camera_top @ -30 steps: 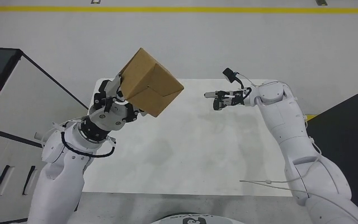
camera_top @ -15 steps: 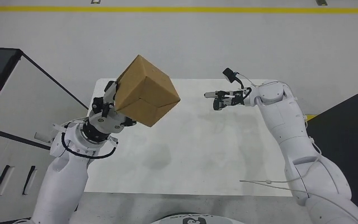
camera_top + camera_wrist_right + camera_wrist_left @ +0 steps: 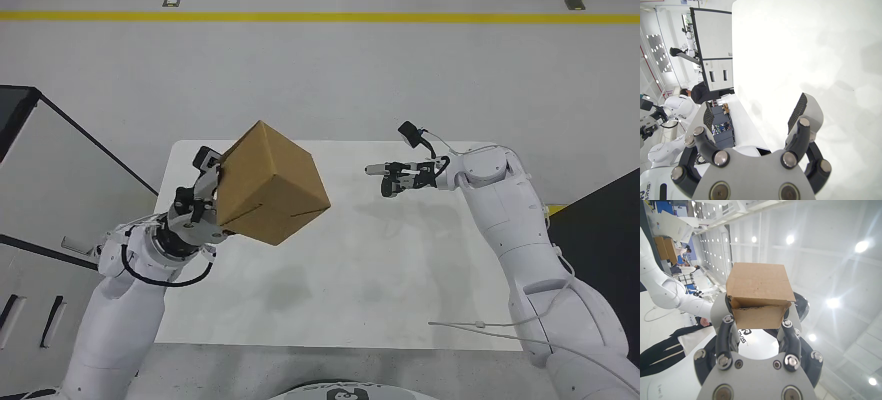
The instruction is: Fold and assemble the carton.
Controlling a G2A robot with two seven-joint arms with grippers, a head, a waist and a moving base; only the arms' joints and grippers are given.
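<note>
The brown carton (image 3: pixel 270 183) is folded into a box and held up above the left part of the white table (image 3: pixel 380 270). My left gripper (image 3: pixel 212 195) is shut on its lower flap edge, with the box tilted on a corner. In the left wrist view the carton (image 3: pixel 759 291) sits between the two fingers (image 3: pixel 726 330), one flap bent and slightly gaping. My right gripper (image 3: pixel 384 180) hovers over the far right part of the table, open and with nothing in it. The right wrist view shows its pads (image 3: pixel 797 111) spread wide over bare tabletop.
A dark-framed cabinet (image 3: pixel 30 130) stands off the table's left side. A thin white cable (image 3: pixel 480 325) lies near the front right edge. A yellow floor line (image 3: pixel 320 16) runs behind the table.
The left arm has turned and carried the carton a little to the right and lower, rotating the box in the air. The right arm has stayed still.
</note>
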